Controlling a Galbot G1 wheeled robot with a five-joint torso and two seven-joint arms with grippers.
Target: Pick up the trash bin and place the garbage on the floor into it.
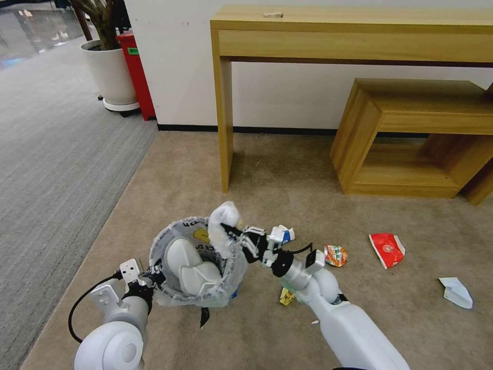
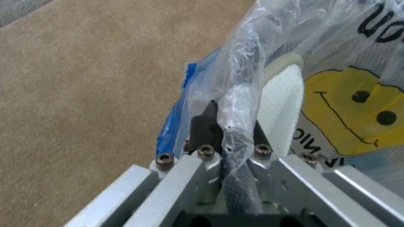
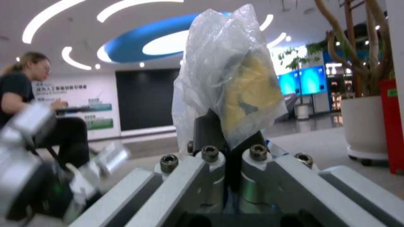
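- One trash bin [image 1: 192, 267], bag-lined, near left.
- Two white slippers [image 1: 192, 270] inside it.
- One crumpled clear wrapper [image 1: 224, 226] at the bin's far rim.
- Two grippers: left gripper [image 1: 154, 272], right gripper [image 1: 233, 231].
- Loose on the carpet to the right: one blue-white carton [image 1: 282, 235], one green-orange wrapper [image 1: 335, 255], one red box [image 1: 386, 250], one pale-blue scrap [image 1: 456, 292], one yellow scrap [image 1: 286, 296].
- Two wooden tables [image 1: 354, 31].
- One potted plant [image 1: 108, 67], far left.
- One red bin [image 1: 136, 72] beside it.

Left pincer [image 2: 229, 126]: fingertips buried under the bag fold of the trash bin [image 1: 169, 295]; its lower wall is hidden behind that arm. Slippers [image 1: 192, 267] are partly sunk below the rim. Right pincer [image 3: 227, 138]: tips wrapped in the crumpled wrapper [image 3: 229, 78], contents unreadable. Yellow scrap [image 1: 286, 296], at the bin's 3 o'clock, is too small to identify.
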